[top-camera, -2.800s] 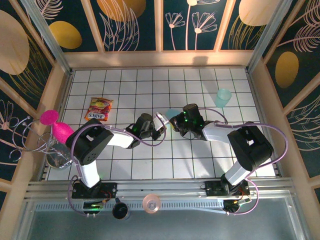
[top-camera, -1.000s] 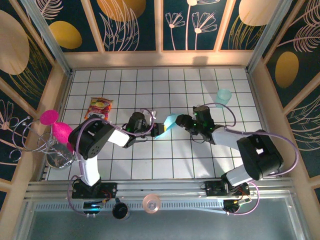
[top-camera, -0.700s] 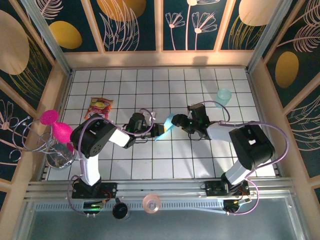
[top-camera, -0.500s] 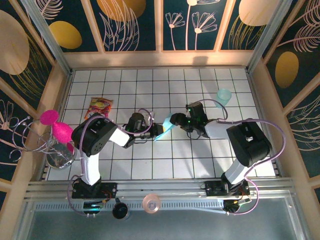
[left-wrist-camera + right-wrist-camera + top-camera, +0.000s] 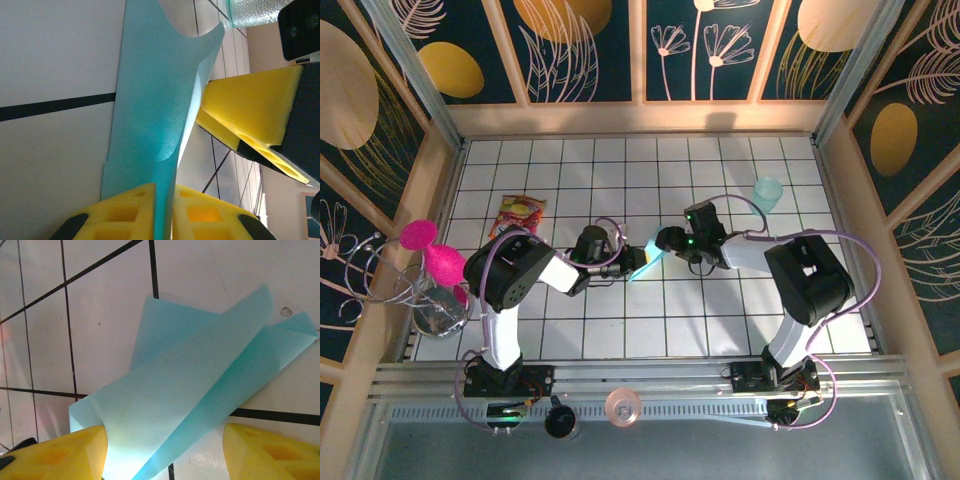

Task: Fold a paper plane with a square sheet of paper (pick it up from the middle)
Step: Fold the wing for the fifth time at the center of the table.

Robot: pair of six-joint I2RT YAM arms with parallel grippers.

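I am reaching over the white tiled worktop (image 5: 720, 320) with both arms, which are meeting near its middle from opposite sides. Between them the thin light-blue sheet of paper (image 5: 647, 262) is being held up, already folded over on itself rather than lying flat and square.

In my left wrist view the sheet (image 5: 155, 100) is standing on edge. Its long axis is running straight away from my left fingers (image 5: 192, 212) toward the right arm. Those left fingers are pinching almost closed on the sheet's near edge, so the left side is carrying it.

My right fingers (image 5: 55, 455) are standing wide apart. The folded layers (image 5: 200, 385) are lying in the gap between the two yellow foam pads, close against one pad and well apart from the other. I cannot tell whether the paper is touching that nearer pad, but nothing is being gripped there.

I am judging that the coming move is turning on this: the sheet's free end is already sitting inside my right fingers' gap, so that side is only needing to close across the layers.
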